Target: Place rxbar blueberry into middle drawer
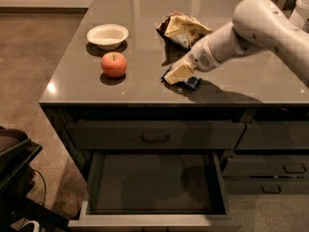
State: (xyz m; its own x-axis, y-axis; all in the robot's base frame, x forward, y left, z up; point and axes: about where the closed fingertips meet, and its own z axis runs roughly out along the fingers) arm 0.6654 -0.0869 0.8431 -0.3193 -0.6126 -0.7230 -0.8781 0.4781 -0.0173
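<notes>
The rxbar blueberry (191, 83) is held in my gripper, just lifting off the grey counter (145, 47), a dark-blue bar mostly covered by my gripper. My gripper (177, 74) is closed on the bar at the counter's front middle, its pale fingers over the wrapper. My white arm reaches in from the upper right. The middle drawer (152, 222) stands pulled open below the counter, its dark floor bare.
A red apple (114, 64) and a white bowl (107, 35) sit on the counter's left. A tan-and-brown snack bag (182, 29) lies behind my gripper. Closed drawer fronts with handles (155, 137) sit above and to the right of the open drawer.
</notes>
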